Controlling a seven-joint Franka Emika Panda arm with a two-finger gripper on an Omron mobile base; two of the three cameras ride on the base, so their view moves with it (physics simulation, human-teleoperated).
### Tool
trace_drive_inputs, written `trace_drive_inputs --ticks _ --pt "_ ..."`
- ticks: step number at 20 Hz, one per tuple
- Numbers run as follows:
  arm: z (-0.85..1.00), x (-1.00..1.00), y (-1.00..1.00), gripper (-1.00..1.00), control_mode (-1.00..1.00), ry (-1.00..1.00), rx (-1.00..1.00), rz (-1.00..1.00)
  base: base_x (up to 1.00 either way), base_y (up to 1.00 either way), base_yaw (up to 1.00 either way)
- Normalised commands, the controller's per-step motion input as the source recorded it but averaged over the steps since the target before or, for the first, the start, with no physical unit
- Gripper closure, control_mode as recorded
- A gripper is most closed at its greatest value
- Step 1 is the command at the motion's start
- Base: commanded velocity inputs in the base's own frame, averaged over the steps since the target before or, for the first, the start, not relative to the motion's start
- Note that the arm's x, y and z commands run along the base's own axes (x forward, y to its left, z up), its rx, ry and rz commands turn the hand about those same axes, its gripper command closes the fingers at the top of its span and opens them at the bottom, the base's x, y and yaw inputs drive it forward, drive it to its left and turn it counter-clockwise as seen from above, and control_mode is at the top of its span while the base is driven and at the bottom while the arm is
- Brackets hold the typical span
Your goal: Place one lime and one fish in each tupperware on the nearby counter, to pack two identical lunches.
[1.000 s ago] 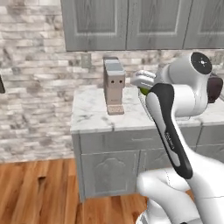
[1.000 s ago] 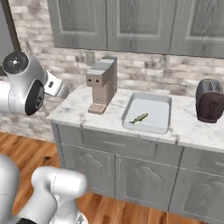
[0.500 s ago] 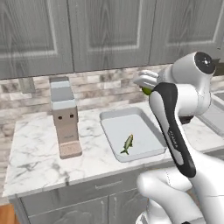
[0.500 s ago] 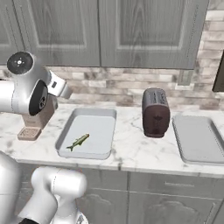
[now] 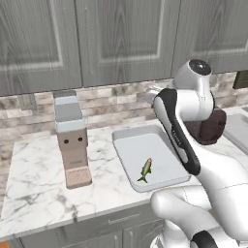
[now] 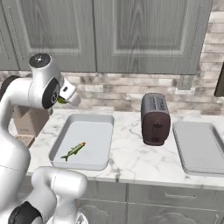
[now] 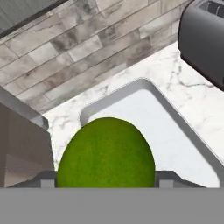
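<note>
The gripper (image 7: 107,186) is clamped on a lime (image 7: 106,154), held above the near tupperware's (image 6: 105,151) back edge, where a fish (image 6: 73,151) already lies, for release inside.

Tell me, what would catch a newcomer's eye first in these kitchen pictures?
Probably the big green lime held between the gripper tips, hovering above the near tupperware. A small fish already lies in that tray, between a dark toaster and a boxy coffee machine.

Green lime (image 7: 106,153), grey tupperware (image 7: 183,131)
</note>
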Motion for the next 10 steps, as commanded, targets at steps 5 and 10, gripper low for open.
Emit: trace_drive_inputs --ticks 5,10 --pt "-1.00 0.59 -0.20 1.00 -1.00 0.71 -0.07 -0.12 0.00 0.00 0.00" --pt "-1.00 0.23 -0.15 1.00 -1.00 0.44 -0.01 -0.01 0.00 0.00 0.00"
